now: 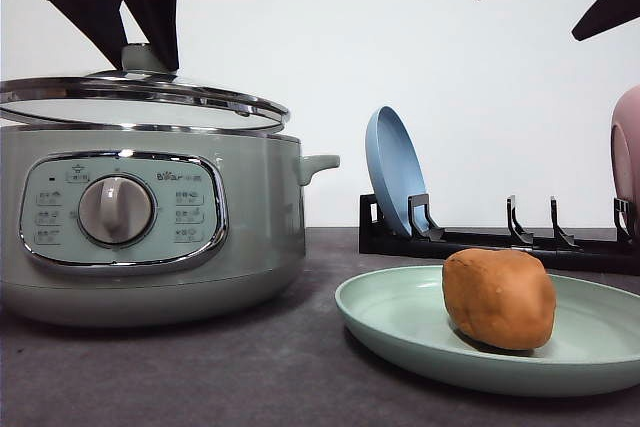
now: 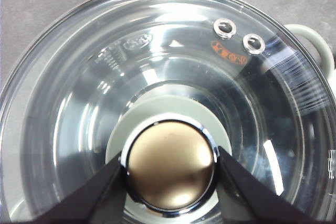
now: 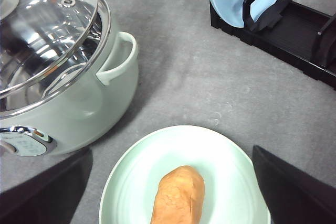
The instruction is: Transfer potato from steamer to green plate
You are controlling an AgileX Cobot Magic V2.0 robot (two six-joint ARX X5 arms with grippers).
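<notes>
Left wrist view shows left tool [image 2: 170, 167] gripping lid knob [image 2: 170, 165]; front hides contact.

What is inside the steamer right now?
Through the glass lid, the steamer shows only shiny metal walls; no food is visible. The lid knob covers the center. The potato sits on the green plate.

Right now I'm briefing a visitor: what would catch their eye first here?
The lumpy orange-brown potato lying on the wide mint-green plate, front right. Left of it, the big sage-green steamer, its glass lid sitting tilted with the left gripper around the lid's knob.
</notes>
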